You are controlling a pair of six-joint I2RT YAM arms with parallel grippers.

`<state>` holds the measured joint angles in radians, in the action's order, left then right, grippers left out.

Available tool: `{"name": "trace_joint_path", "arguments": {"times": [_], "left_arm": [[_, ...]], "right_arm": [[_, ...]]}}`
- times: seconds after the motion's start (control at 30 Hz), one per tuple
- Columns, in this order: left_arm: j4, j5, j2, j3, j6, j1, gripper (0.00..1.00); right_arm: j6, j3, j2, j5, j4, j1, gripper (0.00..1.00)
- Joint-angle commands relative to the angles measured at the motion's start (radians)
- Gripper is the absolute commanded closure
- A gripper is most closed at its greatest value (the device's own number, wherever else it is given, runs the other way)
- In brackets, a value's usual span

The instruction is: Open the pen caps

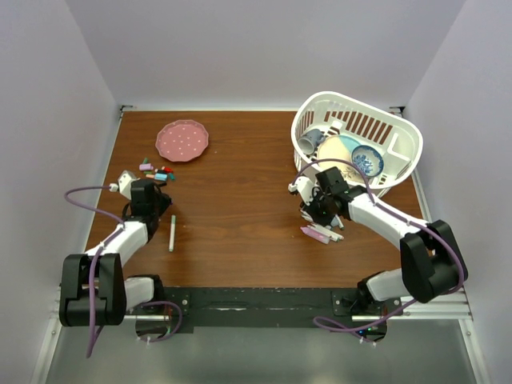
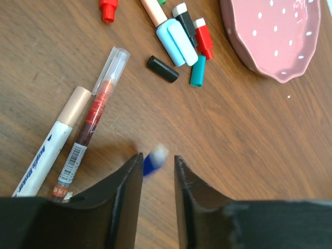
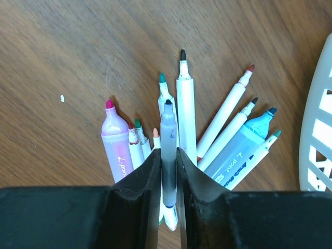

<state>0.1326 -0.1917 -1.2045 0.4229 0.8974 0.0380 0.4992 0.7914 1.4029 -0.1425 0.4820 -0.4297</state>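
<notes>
Left tool (image 2: pixel 157 157): jaws parted. A blue cap (image 2: pixel 154 161) shows as a blur right at the tips, touching neither side that I can see, so it looks released and loose over the worktop (image 2: pixel 249 145). Ahead of the tool sit more caps close together: a black cap (image 2: pixel 162 69), a teal cap (image 2: pixel 197 71) and a red cap (image 2: pixel 204 39). The pink plate (image 2: pixel 275 36) lies beyond them to the right. The risk here is that a round cap dropped free may roll, either under the jaws or against the two capped pens (image 2: pixel 93 116) lying just left of the tool.

Right tool (image 3: pixel 168 152): a grey pen (image 3: pixel 168 124), tip bare, runs straight between the fingers, snug to both. Clamped or eased off? I cannot tell. Ahead of and beneath the tool fans a heap of uncapped pens (image 3: pixel 228 124), with the white basket (image 3: pixel 317 129) off to the right. If that hold is slackening, the pen could slide into the heap and scatter it, and the bare tips could mark the wood. By my reckoning, the capped pair beside the left tool and a green-capped white pen are what remain.
</notes>
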Motion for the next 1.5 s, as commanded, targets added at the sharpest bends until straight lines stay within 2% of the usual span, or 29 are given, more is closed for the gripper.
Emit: {"name": "trace_joint_path", "arguments": {"times": [0.0,0.13,0.27,0.3,0.4,0.53,0.6,0.67,0.8,1.03,1.2,1.27,1.33,1.47], "left_arm": [[-0.025,0.003,-0.001,0.068,-0.008,0.022,0.61],[-0.060,-0.006,-0.007,0.111,-0.025,0.042,0.47],[-0.120,0.011,-0.015,0.177,-0.031,0.053,0.45],[-0.178,0.021,-0.020,0.191,-0.031,0.053,0.44],[-0.314,0.072,-0.035,0.237,-0.026,0.053,0.45],[-0.491,0.115,-0.038,0.252,-0.034,0.046,0.50],[-0.543,0.118,-0.021,0.240,-0.063,0.031,0.52],[-0.571,0.098,-0.003,0.244,-0.092,0.007,0.52],[-0.629,0.072,-0.013,0.267,-0.113,-0.056,0.52],[-0.800,-0.026,-0.148,0.358,-0.137,-0.124,0.49],[-0.837,-0.071,-0.116,0.329,-0.176,-0.127,0.39],[-0.831,-0.043,-0.112,0.306,-0.183,-0.131,0.38],[-0.831,-0.002,-0.127,0.303,-0.187,-0.139,0.40],[-0.817,0.043,-0.142,0.289,-0.193,-0.142,0.51]], "right_arm": [[0.013,0.048,-0.018,0.018,0.009,0.002,0.76],[0.012,0.051,-0.038,0.004,0.010,0.000,0.68],[0.013,0.052,-0.062,-0.014,0.012,0.003,0.68],[0.015,0.051,-0.067,-0.023,0.013,0.002,0.68],[0.021,0.048,-0.088,-0.034,0.012,0.002,0.67],[0.030,0.043,-0.104,-0.077,0.018,0.002,0.66],[0.041,0.045,-0.101,-0.089,0.021,0.002,0.61],[0.045,0.045,-0.099,-0.098,0.027,0.003,0.56],[0.053,0.048,-0.101,-0.115,0.035,0.002,0.53],[0.058,0.049,-0.107,-0.132,0.044,0.003,0.53],[0.058,0.049,-0.114,-0.140,0.046,0.005,0.52],[0.061,0.049,-0.114,-0.144,0.047,0.002,0.52],[0.061,0.051,-0.117,-0.144,0.049,0.003,0.52],[0.062,0.049,-0.122,-0.160,0.050,0.002,0.52]]}}
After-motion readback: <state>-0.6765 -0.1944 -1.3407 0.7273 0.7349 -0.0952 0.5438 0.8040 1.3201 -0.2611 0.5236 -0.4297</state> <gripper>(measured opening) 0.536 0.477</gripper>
